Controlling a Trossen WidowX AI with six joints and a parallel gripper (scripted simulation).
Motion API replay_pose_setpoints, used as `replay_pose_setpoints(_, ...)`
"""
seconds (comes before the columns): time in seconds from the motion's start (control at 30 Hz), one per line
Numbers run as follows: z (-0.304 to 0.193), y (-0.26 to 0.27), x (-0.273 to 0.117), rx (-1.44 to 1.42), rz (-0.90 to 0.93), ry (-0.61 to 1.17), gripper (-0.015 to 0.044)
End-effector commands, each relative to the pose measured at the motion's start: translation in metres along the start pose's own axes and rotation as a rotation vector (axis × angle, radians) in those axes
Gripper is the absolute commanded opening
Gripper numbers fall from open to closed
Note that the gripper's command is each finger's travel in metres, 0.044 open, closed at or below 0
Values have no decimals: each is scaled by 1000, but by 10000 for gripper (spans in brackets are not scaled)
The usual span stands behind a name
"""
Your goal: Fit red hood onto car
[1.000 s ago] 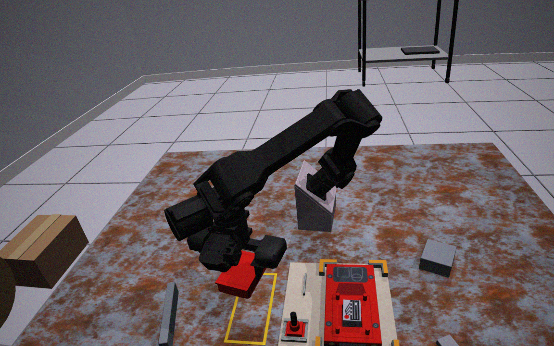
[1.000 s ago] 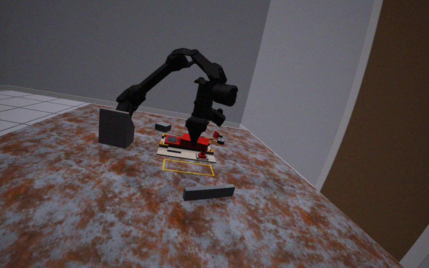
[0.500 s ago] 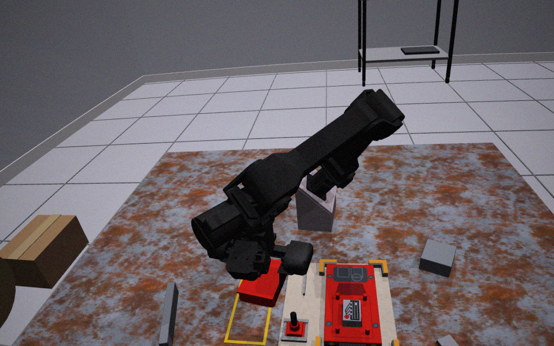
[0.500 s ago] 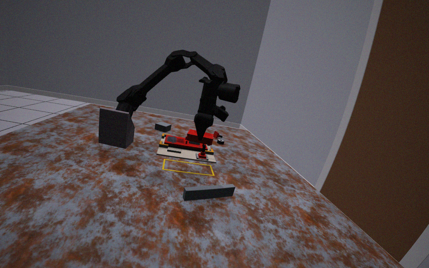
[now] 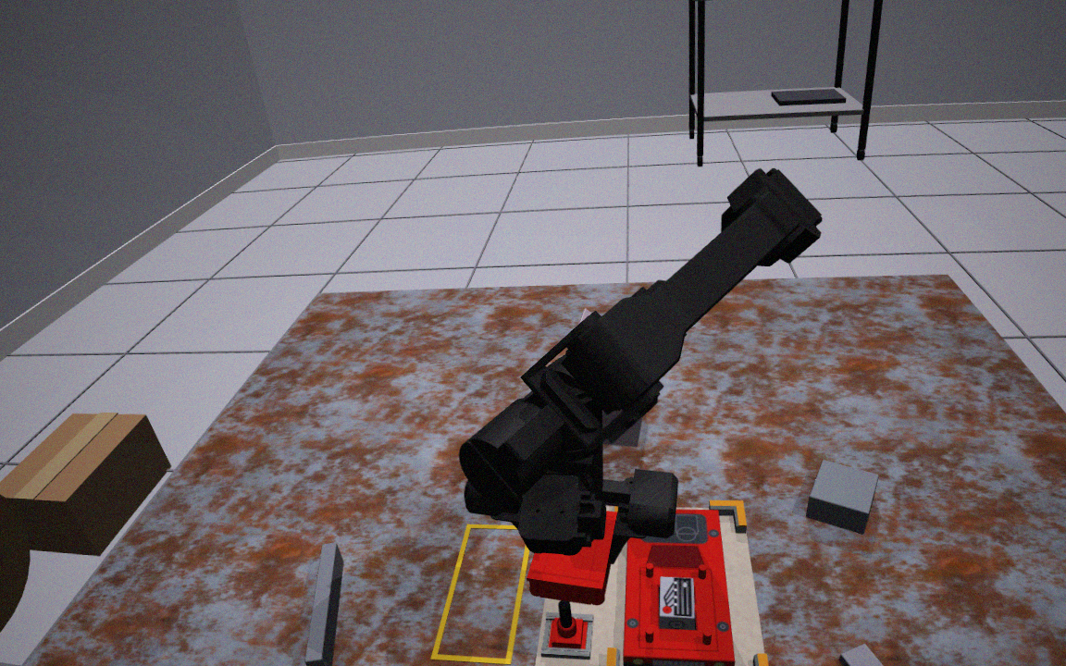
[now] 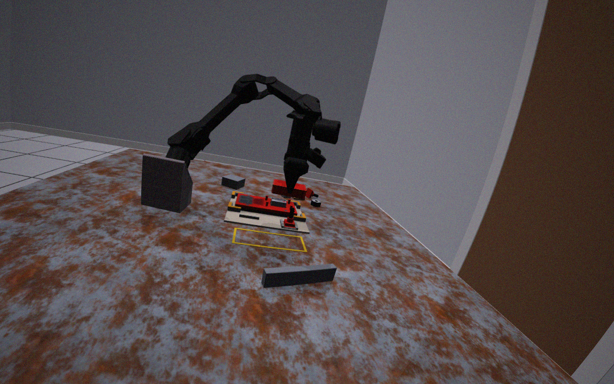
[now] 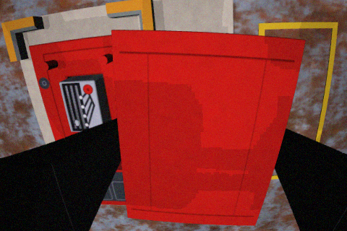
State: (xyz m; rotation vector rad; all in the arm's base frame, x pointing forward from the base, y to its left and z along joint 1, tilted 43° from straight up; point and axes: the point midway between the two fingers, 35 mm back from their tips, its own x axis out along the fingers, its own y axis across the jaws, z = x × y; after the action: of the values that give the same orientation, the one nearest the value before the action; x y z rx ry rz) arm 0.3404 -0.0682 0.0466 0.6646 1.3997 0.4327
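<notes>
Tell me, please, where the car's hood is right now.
The hood is held in the tool; the top view shows it left of the engine block, above the black-knobbed red part.

No text, label, brand, number or sign is showing legibly in any of the three views.

Relative to the red toy car chassis (image 5: 719,571) (image 6: 252,204) (image 7: 77,58), the top camera looked obliquely down from above; the exterior one faced it sideways from farther off; the wrist one looked down from close above. Top and exterior shared the whole black arm's surroundings.
</notes>
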Motion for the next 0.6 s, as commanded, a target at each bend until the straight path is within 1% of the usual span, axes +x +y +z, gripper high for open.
replay_pose_setpoints(0.0, -3, 18, 2, -11, 8, 7, 0)
replay_pose_setpoints(0.57, -18, 91, 0, -93, 26, 6, 0)
